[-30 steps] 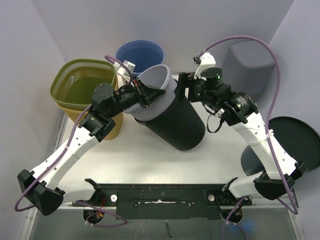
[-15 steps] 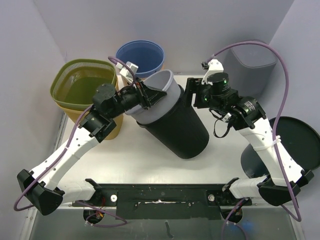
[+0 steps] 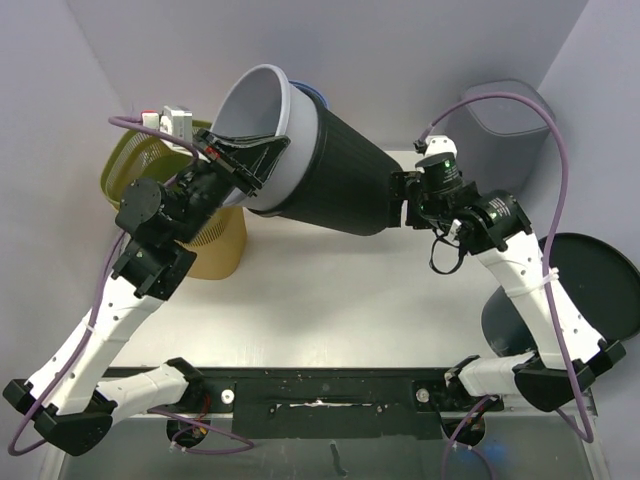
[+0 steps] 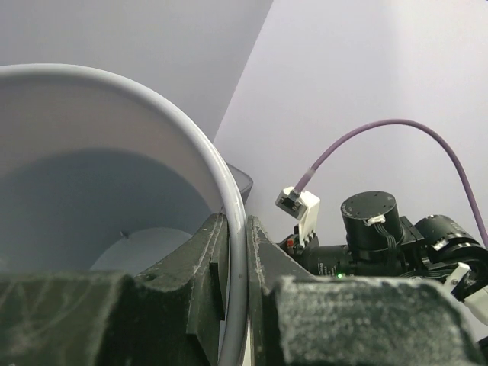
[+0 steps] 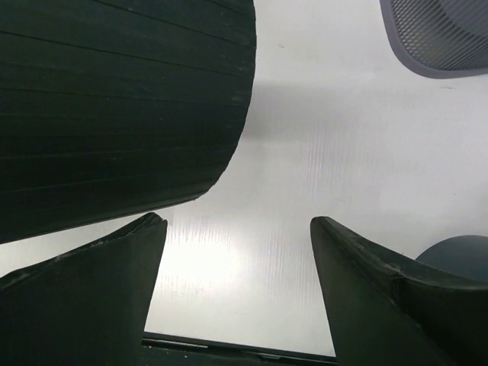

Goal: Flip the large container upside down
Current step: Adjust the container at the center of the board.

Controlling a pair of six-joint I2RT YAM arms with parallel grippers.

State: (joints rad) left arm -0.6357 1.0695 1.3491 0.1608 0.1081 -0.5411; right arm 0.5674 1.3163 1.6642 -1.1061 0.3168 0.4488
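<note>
One black container, tilted aloft: left gripper pinches its rim, right gripper gapes beside its base

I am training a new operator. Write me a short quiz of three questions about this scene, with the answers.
1. Which part of the black bin does the left gripper hold? A) the rim B) the base C) the middle of the wall
2. True or false: the right gripper is shut on the black bin.
3. Fill in: the mesh basket on the left is ____ in colour.
Key: 1 A. 2 False; its fingers stand open near the base. 3 green.
</note>
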